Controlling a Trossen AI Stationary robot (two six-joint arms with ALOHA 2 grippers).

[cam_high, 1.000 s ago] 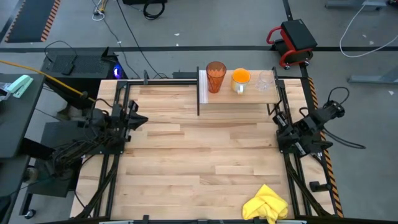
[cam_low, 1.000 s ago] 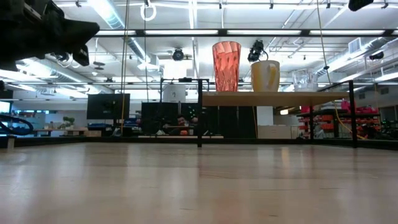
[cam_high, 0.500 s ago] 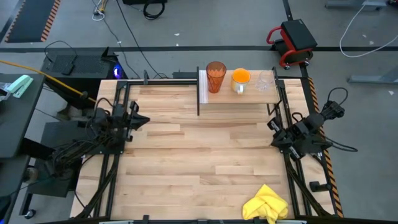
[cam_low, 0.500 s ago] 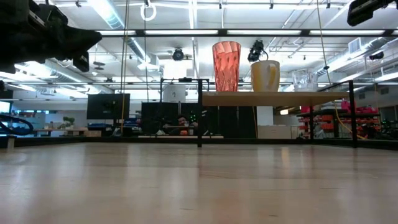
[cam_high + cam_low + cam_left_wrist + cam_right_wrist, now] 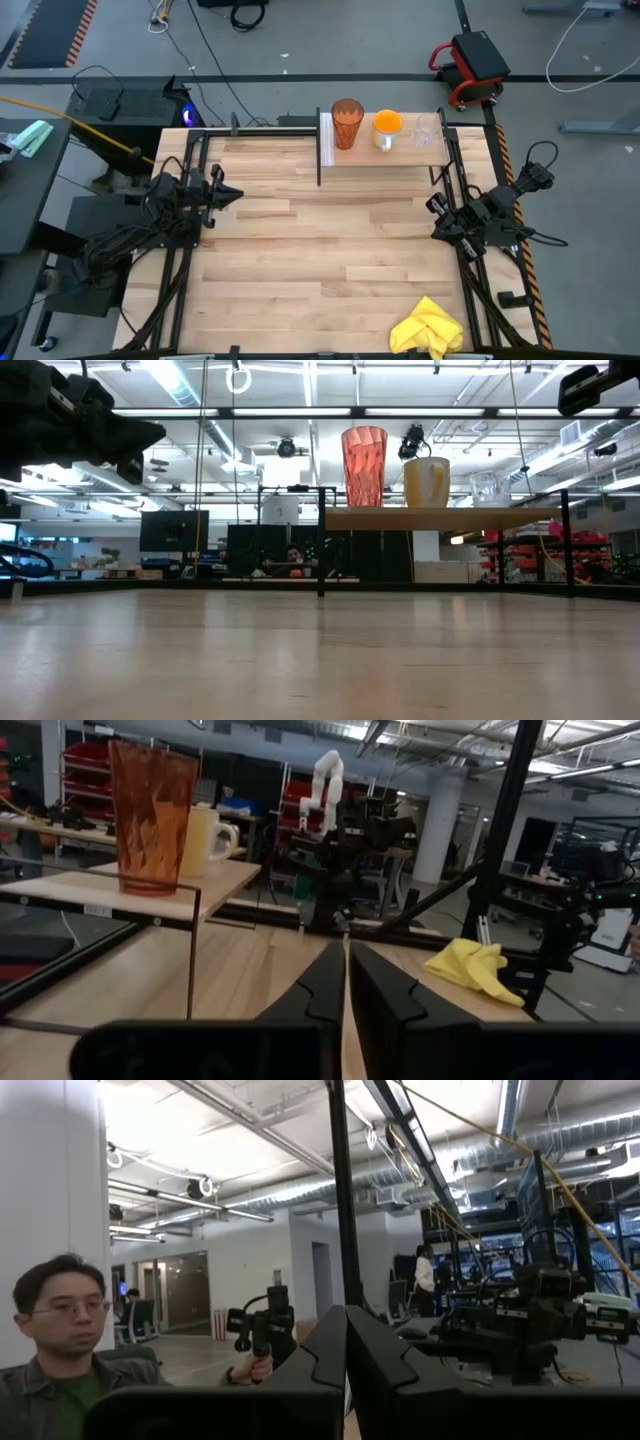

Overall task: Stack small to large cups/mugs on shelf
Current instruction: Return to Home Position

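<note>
Three cups stand upright in a row on the raised light-wood shelf (image 5: pixel 400 150) at the table's far edge: the tall dark-orange tumbler (image 5: pixel 347 123) (image 5: pixel 364 465) (image 5: pixel 152 820), the shorter orange cup (image 5: pixel 387 128) (image 5: pixel 427 482) (image 5: pixel 205 840), and the small clear glass (image 5: pixel 428 130) (image 5: pixel 490 488). My left gripper (image 5: pixel 232 193) (image 5: pixel 347 965) hovers shut and empty over the table's left edge. My right gripper (image 5: pixel 436 214) (image 5: pixel 345 1335) hovers shut and empty over the right edge, nearer than the shelf.
A crumpled yellow cloth (image 5: pixel 428 328) (image 5: pixel 470 965) lies at the table's near right corner. Black shelf legs and frame posts (image 5: pixel 321 540) stand at the far edge. Bare planks (image 5: pixel 320 240) lie between the arms. A person (image 5: pixel 60 1340) sits beyond the table.
My right gripper has moved toward the table's near edge and slightly toward the left, its arm swinging with it. My left gripper has sunk a little. The cups have kept still.
</note>
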